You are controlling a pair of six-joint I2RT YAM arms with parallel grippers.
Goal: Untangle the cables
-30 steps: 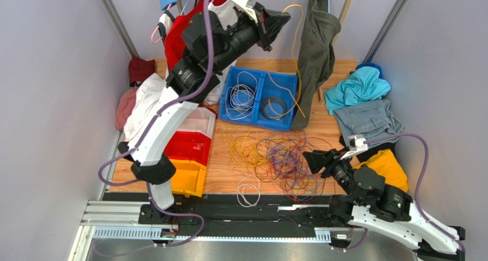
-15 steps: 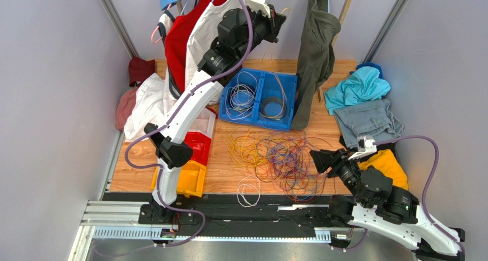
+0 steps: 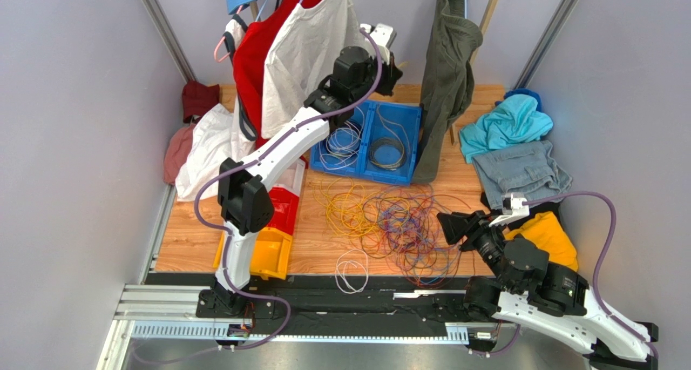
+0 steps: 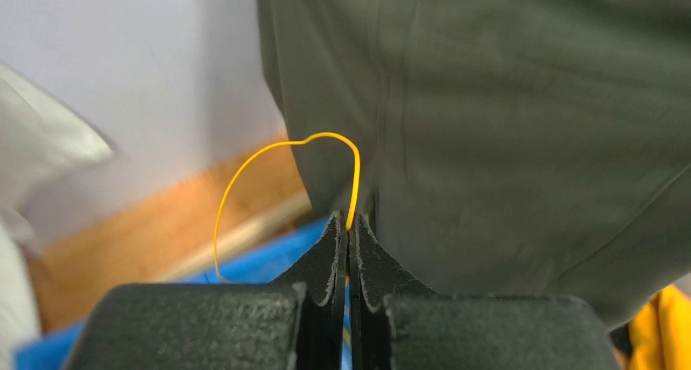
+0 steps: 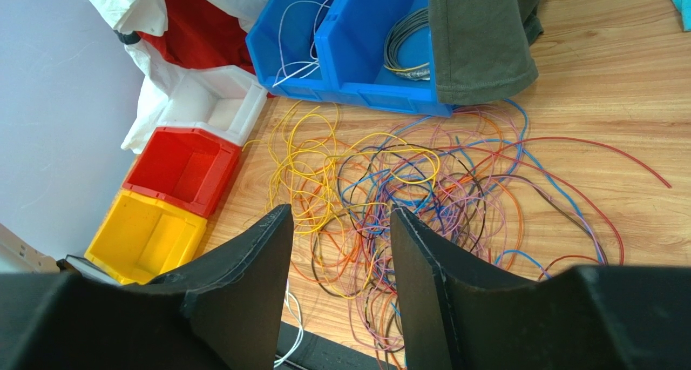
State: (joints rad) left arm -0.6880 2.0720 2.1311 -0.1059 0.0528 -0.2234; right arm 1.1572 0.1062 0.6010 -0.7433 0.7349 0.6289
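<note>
The cables [image 3: 389, 220] lie in a many-coloured tangle on the wooden table, seen closer in the right wrist view as the cables [image 5: 422, 192]. A white loop [image 3: 351, 270] lies apart near the front edge. My left gripper [image 3: 388, 62] is raised over the back of the blue bin [image 3: 357, 174]. In its wrist view the left gripper [image 4: 349, 224] is shut on a thin yellow cable [image 4: 276, 147] that arcs up and down to the left. My right gripper [image 3: 446, 224] hovers at the tangle's right edge. The right gripper [image 5: 341, 212] is open, with nothing between its fingers.
The blue bin [image 5: 357, 90] holds coiled white and grey wires. White [image 5: 215, 103], red [image 5: 182, 163] and yellow [image 5: 142, 232] bins line the left side. An olive garment [image 3: 446, 70] hangs over the blue bin's right side. Teal [image 3: 507, 123], grey [image 3: 519, 167] and yellow [image 3: 551, 232] clothes lie at the right.
My left arm has stretched away and down toward the back of the blue bin, still holding the yellow cable. The right gripper has barely shifted.
</note>
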